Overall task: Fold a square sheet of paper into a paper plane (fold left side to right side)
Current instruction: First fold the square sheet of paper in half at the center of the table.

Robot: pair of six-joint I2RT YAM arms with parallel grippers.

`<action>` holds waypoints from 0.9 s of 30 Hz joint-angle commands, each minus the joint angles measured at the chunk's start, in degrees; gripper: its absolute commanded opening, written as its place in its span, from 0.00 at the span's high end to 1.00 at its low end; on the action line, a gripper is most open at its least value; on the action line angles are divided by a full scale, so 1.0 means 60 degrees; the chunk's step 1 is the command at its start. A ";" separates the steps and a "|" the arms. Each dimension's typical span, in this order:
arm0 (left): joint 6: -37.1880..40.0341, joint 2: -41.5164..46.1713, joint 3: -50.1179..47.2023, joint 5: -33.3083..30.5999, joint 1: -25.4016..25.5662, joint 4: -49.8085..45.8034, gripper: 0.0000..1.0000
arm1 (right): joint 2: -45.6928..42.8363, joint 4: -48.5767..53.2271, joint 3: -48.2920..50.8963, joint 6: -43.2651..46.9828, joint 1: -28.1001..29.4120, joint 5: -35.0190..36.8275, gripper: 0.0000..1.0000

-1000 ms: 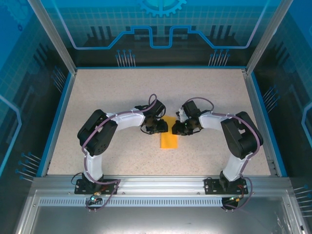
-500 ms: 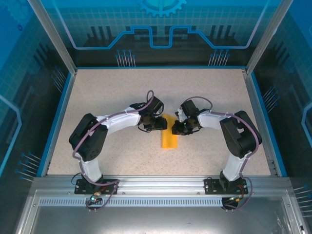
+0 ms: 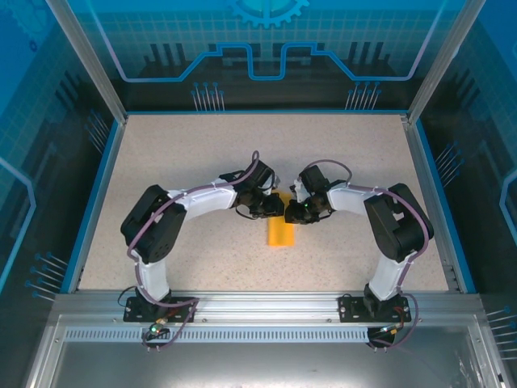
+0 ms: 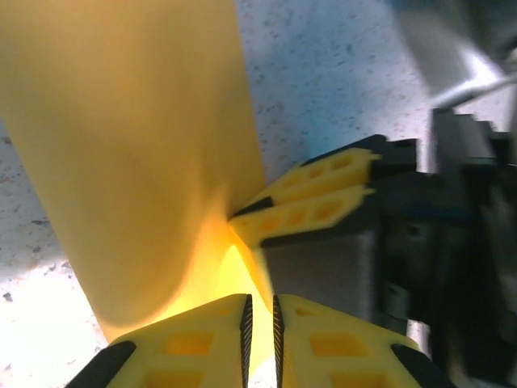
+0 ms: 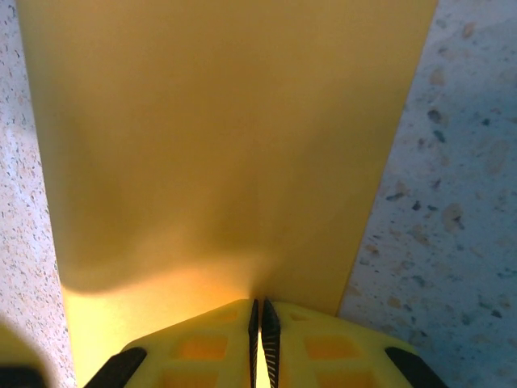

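Sheet of paper (image 3: 280,233) is folded into a narrow strip at mid tabletop (image 3: 186,153), long axis running near to far. Left gripper (image 4: 260,303) and right gripper (image 5: 258,305) sit at its far end, jaws narrow, only the right pinching the paper.

Sheet (image 3: 279,235) far end hidden under left end effector (image 3: 275,208) and right end effector (image 3: 290,215).

Both arms elbow inward, wrists lowered — left gripper (image 3: 273,207) and right gripper (image 3: 293,213) nearly meet, only the right's jaws pinched on the paper (image 3: 280,234).
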State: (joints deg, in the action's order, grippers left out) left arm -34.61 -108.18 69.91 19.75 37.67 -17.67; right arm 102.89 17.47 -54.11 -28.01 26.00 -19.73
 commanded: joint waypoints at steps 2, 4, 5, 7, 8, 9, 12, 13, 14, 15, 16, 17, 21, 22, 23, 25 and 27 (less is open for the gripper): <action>-0.0116 -0.0388 -0.0229 0.0129 -0.0013 -0.0043 0.83 | 0.0498 0.0807 0.0100 0.0243 0.0223 0.0739 0.85; -0.0063 -0.0482 -0.0346 0.0063 -0.0041 -0.0035 0.84 | 0.0518 0.0878 0.0073 0.0293 0.0215 0.0760 0.85; -0.0040 -0.0500 -0.0412 0.0050 -0.0067 -0.0035 0.84 | 0.0541 0.0908 0.0048 0.0327 0.0222 0.0743 0.85; 0.0000 -0.0542 -0.0538 0.0006 -0.0157 -0.0024 0.84 | 0.0609 0.0990 0.0002 0.0386 0.0222 0.0728 0.85; 0.0039 -0.0557 -0.0602 -0.0007 -0.0191 -0.0022 0.85 | 0.0629 0.1010 -0.0011 0.0405 0.0223 0.0717 0.85; 0.0055 -0.0572 -0.0678 -0.0039 -0.0260 -0.0019 0.85 | 0.0651 0.1024 -0.0034 0.0421 0.0223 0.0703 0.85; 0.0097 -0.0533 -0.1009 -0.0076 -0.0502 0.0055 0.85 | 0.0708 0.1071 -0.0038 0.0477 0.0223 0.0649 0.85; 0.0094 -0.0503 -0.1133 -0.0069 -0.0597 0.0118 0.85 | 0.0719 0.1090 -0.0035 0.0479 0.0223 0.0659 0.85; 0.0108 -0.0457 -0.1272 -0.0054 -0.0695 0.0183 0.85 | 0.0712 0.1066 -0.0022 0.0488 0.0222 0.0686 0.85; 0.0128 -0.0410 -0.1404 -0.0040 -0.0780 0.0232 0.85 | 0.0676 0.1031 0.0002 0.0480 0.0223 0.0681 0.85; 0.0132 -0.0362 -0.1519 -0.0018 -0.0884 0.0276 0.85 | 0.0657 0.0987 0.0021 0.0492 0.0219 0.0680 0.85; 0.0166 -0.0299 -0.1636 0.0000 -0.0966 0.0295 0.85 | 0.0635 0.0970 0.0025 0.0483 0.0222 0.0684 0.85; 0.0275 0.0207 -0.1952 0.0170 -0.1202 0.0392 0.86 | 0.0592 0.0967 0.0012 0.0508 0.0220 0.0680 0.85; 0.0336 0.0379 -0.1976 0.0215 -0.1218 0.0389 0.86 | 0.0599 0.0983 -0.0005 0.0511 0.0222 0.0662 0.85; 0.0399 0.0578 -0.1984 0.0238 -0.1217 0.0396 0.85 | 0.0609 0.0969 -0.0018 0.0510 0.0221 0.0649 0.85; 0.0464 0.0943 -0.1969 0.0323 -0.1221 0.0411 0.85 | 0.0619 0.0958 -0.0014 0.0522 0.0213 0.0613 0.85; 0.0431 0.1246 -0.1965 0.0541 -0.1203 0.0619 0.85 | 0.0616 0.0947 -0.0009 0.0521 0.0225 0.0612 0.85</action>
State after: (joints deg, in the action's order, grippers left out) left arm -33.67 -104.73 58.28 22.31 30.55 -13.69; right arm 103.85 18.57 -55.59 -25.85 26.61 -19.75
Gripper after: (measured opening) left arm 0.147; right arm 0.149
